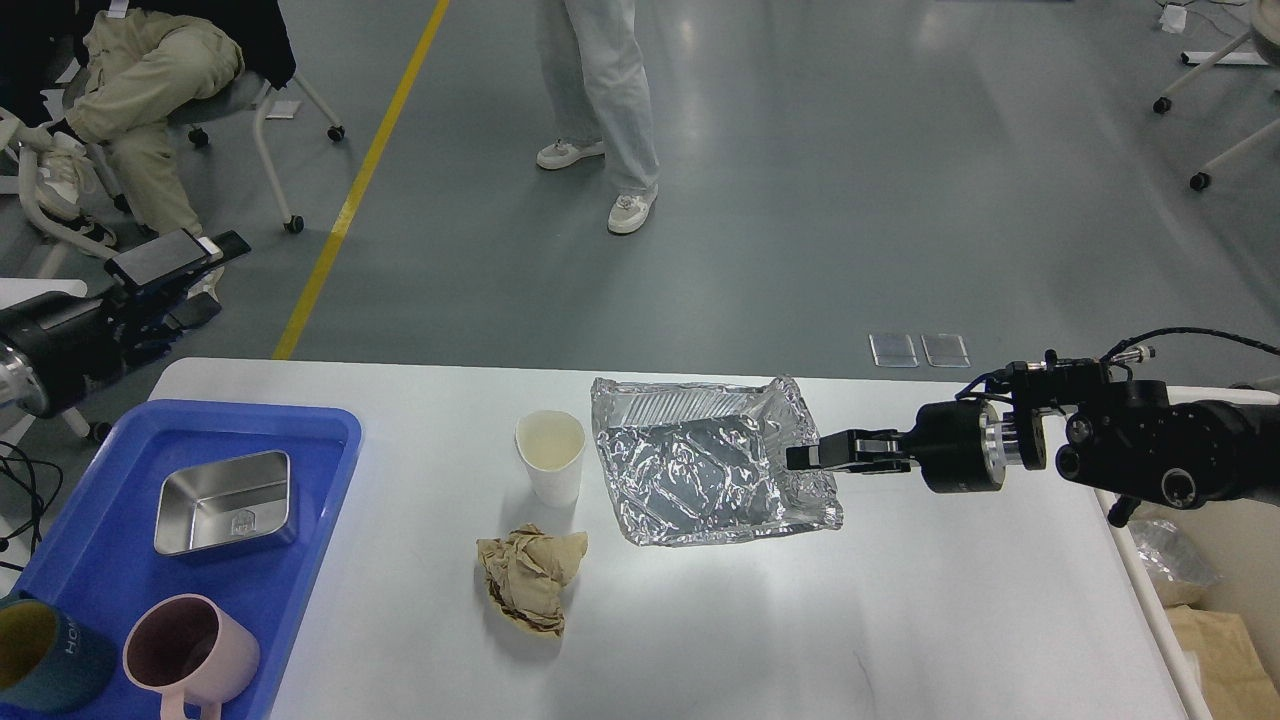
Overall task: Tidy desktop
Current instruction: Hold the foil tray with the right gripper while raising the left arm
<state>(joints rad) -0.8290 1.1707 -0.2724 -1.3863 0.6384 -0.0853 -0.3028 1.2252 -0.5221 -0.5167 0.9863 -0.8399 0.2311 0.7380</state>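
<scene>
A robot's right arm is reaching in from the right across the white table (pixel 900 620), its right gripper (pixel 805 457) pointing at the right-hand rim of a crumpled foil tray (pixel 700 470). The jaws are close together at the foil's edge; whether they are pinching the rim, only touching it or clear of it cannot be told from this angle. The left gripper (pixel 165 262) is hanging off the table's far left corner, above the floor, and its jaws are too dark and end-on to judge.

Clutter is sitting mid-table: a white paper cup (pixel 550 455) standing upright just left of the foil tray, and a ball of crumpled brown paper (pixel 530 578) lying in front of the cup. On the left, a blue tray (pixel 300 430) is holding a steel container (pixel 225 503), a pink mug (pixel 190 650) and a dark teal cup (pixel 40 655) at the frame's edge.

Nothing is clearly in hand, with cup and paper not yet dealt with. The next move is bringing the left gripper down towards the blue tray.
</scene>
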